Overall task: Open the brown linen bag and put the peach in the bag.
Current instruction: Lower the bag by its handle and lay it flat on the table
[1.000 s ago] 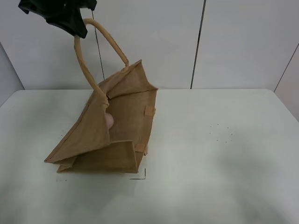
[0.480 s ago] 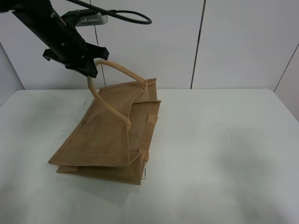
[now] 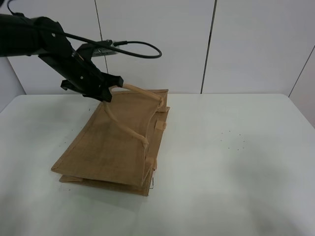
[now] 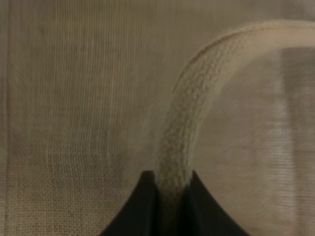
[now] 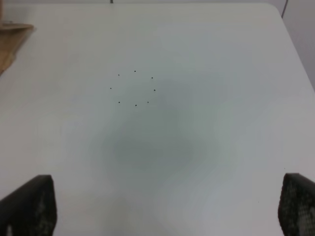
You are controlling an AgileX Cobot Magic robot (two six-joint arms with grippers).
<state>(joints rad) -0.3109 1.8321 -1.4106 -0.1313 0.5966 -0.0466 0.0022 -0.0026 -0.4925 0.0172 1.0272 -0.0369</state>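
The brown linen bag lies collapsed nearly flat on the white table, its mouth toward the right. My left gripper is low over the bag's back edge, shut on one tan rope handle. In the left wrist view the handle is pinched between the two black fingertips, with burlap weave close behind. The second handle lies slack on the bag's top panel. The peach is hidden. My right gripper is open above bare table, out of the exterior high view.
The white table stretches right of the bag, with a ring of small black dots, also seen in the right wrist view. A corner of the bag shows there. A black cable loops from the left arm. Wall panels stand behind.
My left gripper has come down and to the right with the handle. The bag, held up and open a second ago with the peach showing inside, has collapsed flat.
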